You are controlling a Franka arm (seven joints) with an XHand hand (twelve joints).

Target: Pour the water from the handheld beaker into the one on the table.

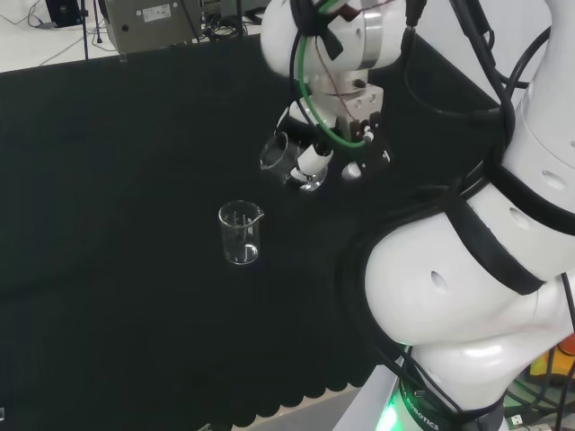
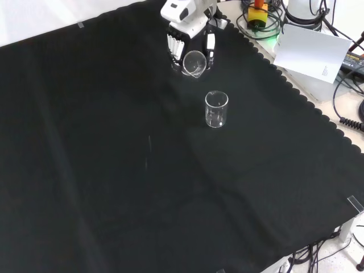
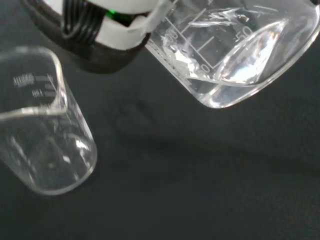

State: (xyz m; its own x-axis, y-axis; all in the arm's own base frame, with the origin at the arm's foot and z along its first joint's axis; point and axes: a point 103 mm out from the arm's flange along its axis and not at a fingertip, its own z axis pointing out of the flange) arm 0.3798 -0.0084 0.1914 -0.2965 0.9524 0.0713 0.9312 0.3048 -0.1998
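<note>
Head view: fingers (image 1: pixel 314 162) hide tilted beaker (image 1: pixel 277 153) (partly).

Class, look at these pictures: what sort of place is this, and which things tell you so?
Probably a robotics lab bench: a white robot arm, clear glass measuring beakers, one standing on the black cloth and one held tilted, plus cables and equipment at the edges.

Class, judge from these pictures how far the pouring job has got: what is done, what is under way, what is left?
Done: the hand grips the held beaker. Under way: it is tilted, water pooled in it in the wrist view, above and beside the table beaker. Left: bringing its lip over that beaker, which looks empty, and pouring.
</note>
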